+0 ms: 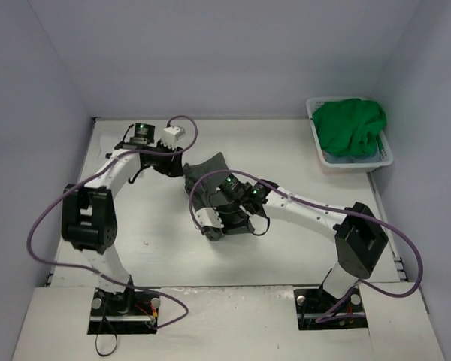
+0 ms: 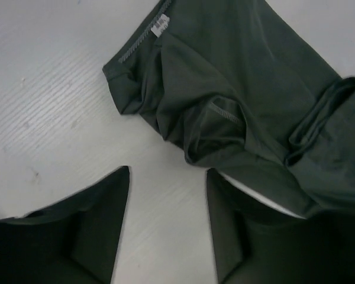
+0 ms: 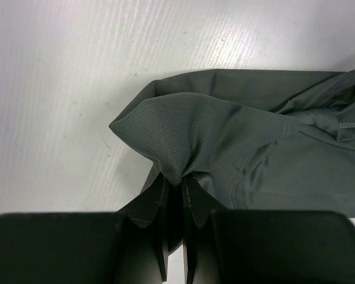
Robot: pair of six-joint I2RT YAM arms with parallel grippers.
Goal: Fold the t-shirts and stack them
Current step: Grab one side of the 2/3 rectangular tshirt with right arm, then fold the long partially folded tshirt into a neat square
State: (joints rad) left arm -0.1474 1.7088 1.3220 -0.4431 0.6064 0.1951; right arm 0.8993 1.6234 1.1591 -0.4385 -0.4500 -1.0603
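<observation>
Left gripper [image 2: 167, 171] hovers open and empty just beside the collar edge of the crumpled dark grey knit t-shirt [image 2: 242, 89], mid-table, probably lining up a second hold. Right gripper [image 3: 176, 177] is pinched onto a fold of it, presumably to spread it. Bright green cloth shirt [image 1: 351, 126] waits in the white plastic laundry basket [image 1: 313, 119], far right.

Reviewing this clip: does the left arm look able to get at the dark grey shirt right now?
Probably yes. The left arm holds its jaws open just short of the dark grey shirt, with only bare table between them. The right arm pinches a different fold.
</observation>
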